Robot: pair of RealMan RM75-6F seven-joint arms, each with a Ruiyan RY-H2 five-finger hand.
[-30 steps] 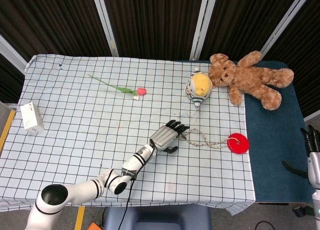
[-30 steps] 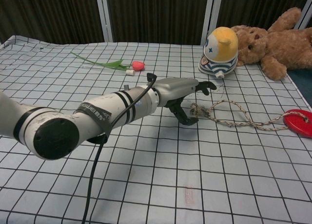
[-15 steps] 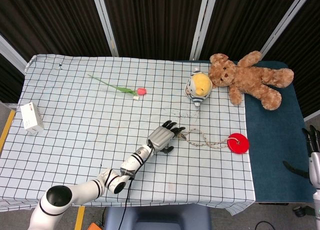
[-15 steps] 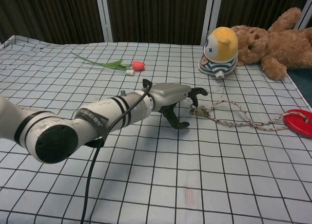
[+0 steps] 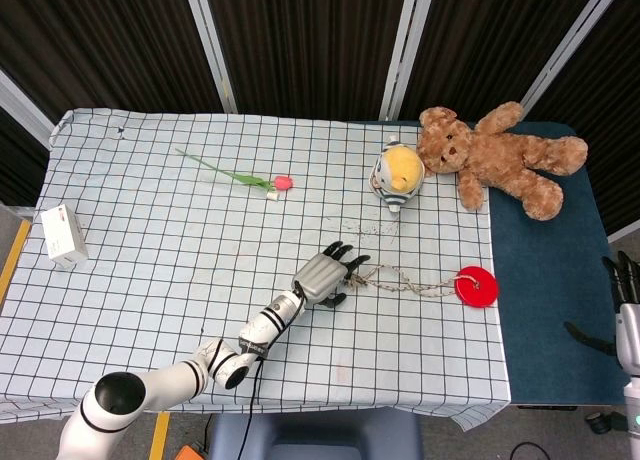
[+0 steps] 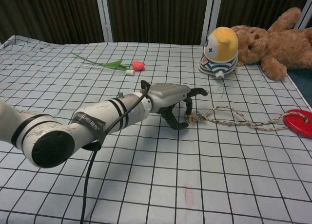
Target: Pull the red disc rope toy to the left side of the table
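Head view: left arm runs from lower left up toward centre, left hand [image 5: 328, 276] palm-down on the checked tablecloth [image 5: 150, 230], dark fingertips [image 5: 352, 263] at the knotted end of the braided rope [image 5: 405, 279]. Red disc [image 5: 476, 286], flat and round, right of centre near the cloth's right edge. Right hand [image 5: 627, 285] at the far right edge, fingers up and apart, holding nothing.

Chest view: left hand [image 6: 178, 103] mid-frame, silver shell, curled fingers at the frayed rope knot [image 6: 193, 118]; rope loops right to the disc [image 6: 300, 122] at the right edge.
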